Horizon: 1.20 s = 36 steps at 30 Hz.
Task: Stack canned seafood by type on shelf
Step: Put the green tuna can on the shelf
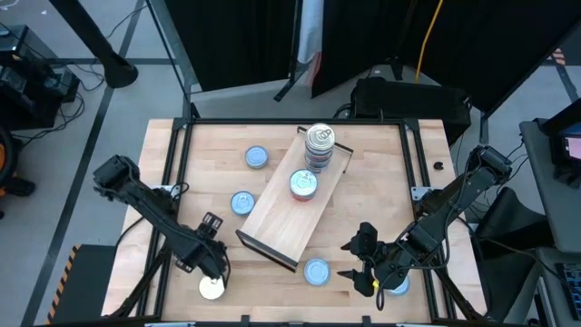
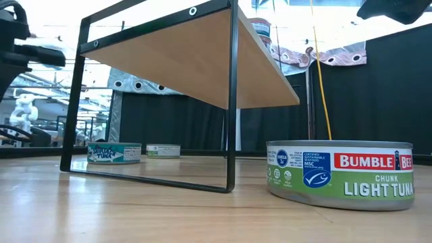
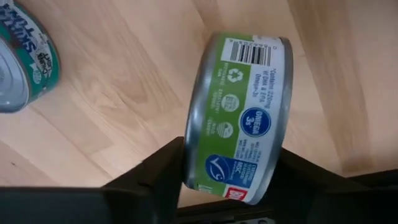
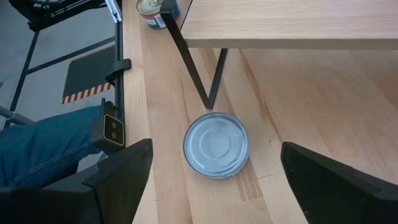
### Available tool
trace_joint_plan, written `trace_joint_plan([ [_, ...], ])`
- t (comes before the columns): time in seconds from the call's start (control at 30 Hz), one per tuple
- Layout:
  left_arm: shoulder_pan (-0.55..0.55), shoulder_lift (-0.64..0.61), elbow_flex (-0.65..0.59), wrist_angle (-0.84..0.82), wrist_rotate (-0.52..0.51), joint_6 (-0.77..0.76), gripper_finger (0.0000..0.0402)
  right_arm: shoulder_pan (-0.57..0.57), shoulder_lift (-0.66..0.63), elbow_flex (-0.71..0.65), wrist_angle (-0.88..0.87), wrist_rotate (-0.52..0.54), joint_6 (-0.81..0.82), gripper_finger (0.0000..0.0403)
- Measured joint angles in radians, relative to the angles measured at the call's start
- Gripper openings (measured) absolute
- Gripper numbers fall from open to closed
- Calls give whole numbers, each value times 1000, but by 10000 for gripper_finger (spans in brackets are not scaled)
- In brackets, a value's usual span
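Observation:
The shelf (image 1: 289, 213) lies slanted across the table's middle. On it stand a stack of silver-topped tins (image 1: 319, 145) at the far end and one blue-topped tin (image 1: 304, 184) beside the stack. My left gripper (image 1: 211, 272) at the front left is shut on a green-labelled tin (image 3: 239, 118), held on edge over the wood. At the front right, my right gripper (image 4: 227, 180) is open, its fingers (image 4: 124, 177) wide apart. A blue-topped tin (image 4: 216, 145) sits flat just ahead of it by the shelf's leg (image 4: 214, 87).
Loose blue-topped tins lie left of the shelf (image 1: 257, 157) (image 1: 242, 203), and another tin (image 1: 397, 284) sits under the right arm. A person's leg in blue trousers (image 4: 43, 152) shows beside the table's edge. The black table frame (image 1: 182, 145) borders the wood.

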Motion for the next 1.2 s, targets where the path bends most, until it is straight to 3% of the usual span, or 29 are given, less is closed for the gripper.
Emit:
trace_joint_plan([
  [0.17, 0, -25, 0, 4, 3, -39, 144, 0, 0, 0, 0, 0, 0, 348],
  [0.47, -33, -76, 21, 7, 26, -128, 144, 0, 0, 0, 0, 0, 1, 348],
  [0.67, -107, -196, 153, -11, 60, -253, 144, 0, 0, 0, 0, 1, -12, 348],
  [0.8, -146, -282, 292, 28, -91, -265, 144, -1, 0, 0, 0, 20, -54, 348],
  [1.0, -131, -377, 409, 229, -354, -18, 144, -22, 0, 0, 65, 63, -218, 348],
  [1.2, 45, -426, 412, 474, -418, 178, 144, -61, -5, 17, 151, 98, -452, 348],
])
